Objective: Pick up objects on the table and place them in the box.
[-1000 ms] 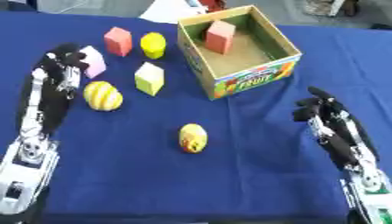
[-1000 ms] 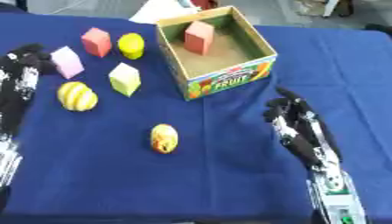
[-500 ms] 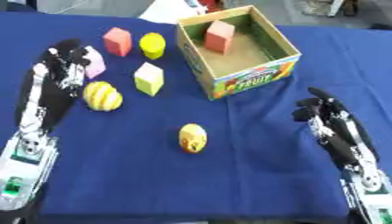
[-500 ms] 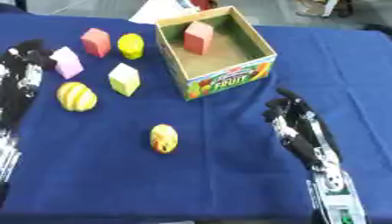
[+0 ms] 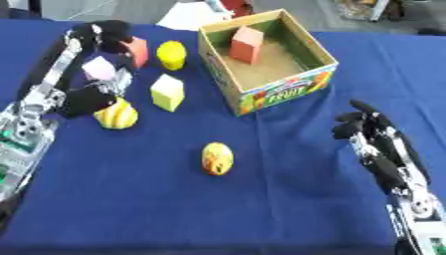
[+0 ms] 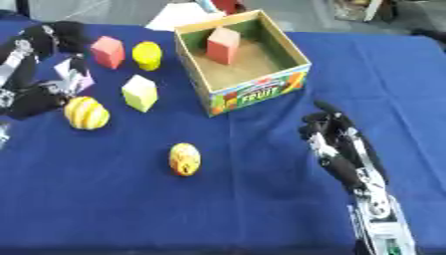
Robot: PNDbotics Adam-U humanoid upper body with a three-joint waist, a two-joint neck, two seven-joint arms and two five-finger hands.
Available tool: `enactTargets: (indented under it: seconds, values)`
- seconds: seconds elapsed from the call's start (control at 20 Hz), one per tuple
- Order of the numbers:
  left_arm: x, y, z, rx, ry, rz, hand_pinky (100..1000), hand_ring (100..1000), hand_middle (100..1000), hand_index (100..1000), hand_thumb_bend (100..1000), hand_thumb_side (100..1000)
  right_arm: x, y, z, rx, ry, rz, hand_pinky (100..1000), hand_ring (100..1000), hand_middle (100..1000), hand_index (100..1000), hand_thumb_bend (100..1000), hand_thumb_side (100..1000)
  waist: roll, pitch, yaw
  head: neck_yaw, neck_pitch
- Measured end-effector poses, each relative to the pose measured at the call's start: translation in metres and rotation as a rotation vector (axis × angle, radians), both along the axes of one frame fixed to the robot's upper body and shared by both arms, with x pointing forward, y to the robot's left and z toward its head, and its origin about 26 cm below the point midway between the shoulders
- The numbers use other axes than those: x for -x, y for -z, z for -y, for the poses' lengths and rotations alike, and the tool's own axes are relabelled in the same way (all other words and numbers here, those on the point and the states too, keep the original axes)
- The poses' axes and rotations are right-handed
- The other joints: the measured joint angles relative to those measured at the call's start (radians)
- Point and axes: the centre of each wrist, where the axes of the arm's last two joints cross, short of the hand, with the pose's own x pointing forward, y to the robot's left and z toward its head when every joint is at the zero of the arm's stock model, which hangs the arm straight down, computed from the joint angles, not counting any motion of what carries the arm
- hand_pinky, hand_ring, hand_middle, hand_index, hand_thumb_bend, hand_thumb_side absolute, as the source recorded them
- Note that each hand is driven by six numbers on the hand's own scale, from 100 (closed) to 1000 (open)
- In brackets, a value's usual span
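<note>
The left arm [image 5: 44,94] comes up along the table's left edge, its left hand [image 5: 103,39] raised near the far left corner with fingers curled downward, holding nothing that can be made out. The right arm [image 5: 407,189] enters from the near right corner; the right hand [image 5: 366,127] rests with fingers relaxed, pointing upward.

The left hand [image 5: 100,37] has reached farther up the table, now over the pink block [image 6: 108,51].

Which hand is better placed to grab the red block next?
Left. The left hand already sits beside the red block at the far left; the right hand rests across the table.
</note>
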Motion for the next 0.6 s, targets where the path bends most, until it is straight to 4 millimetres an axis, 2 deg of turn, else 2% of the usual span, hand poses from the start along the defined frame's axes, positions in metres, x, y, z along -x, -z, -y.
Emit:
enactTargets:
  seconds: [0.3,0.6]
  values:
    - [-0.011,-0.031,0.042,-0.415,0.211,-0.044,783,722,713,883,114,228,0.002,0.003,0.000,0.005,-0.004,-0.007,645,643,659,903,100,426,0.002,-0.007,-0.011,-0.001,0.000]
    - [-0.019,-0.029,0.076,-0.751,0.355,-0.064,794,732,735,891,264,223,0.002,0.003,0.001,0.016,-0.014,-0.007,645,643,659,903,100,426,0.013,-0.011,-0.013,-0.008,0.000]
